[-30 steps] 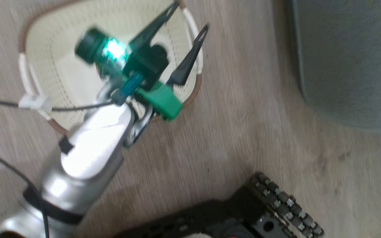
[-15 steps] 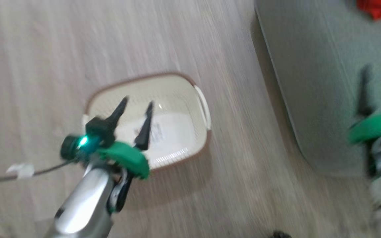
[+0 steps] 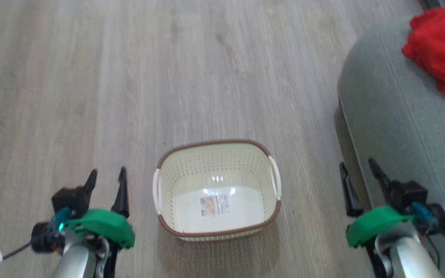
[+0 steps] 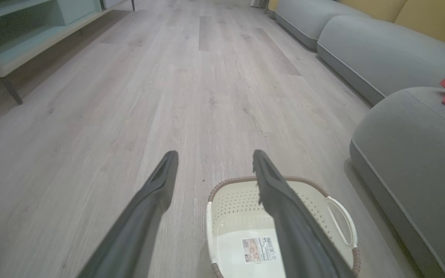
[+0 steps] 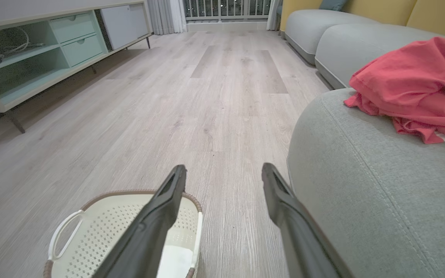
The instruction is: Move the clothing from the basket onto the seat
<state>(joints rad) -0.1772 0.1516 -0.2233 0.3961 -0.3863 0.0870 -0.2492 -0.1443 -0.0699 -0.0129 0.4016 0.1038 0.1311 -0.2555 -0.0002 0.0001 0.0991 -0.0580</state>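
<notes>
Red clothing [image 3: 440,50] lies on the grey seat [image 3: 396,127], well apart from the basket [image 3: 211,142] on the wood floor [image 3: 129,96].
The left gripper [image 3: 107,173] and right gripper [image 3: 357,165] hang on either side of the basket, fingers spread wide, holding nothing. The head view's edge cuts off part of the clothing and seat. In both wrist views a dark finger hides part of the basket.
</notes>
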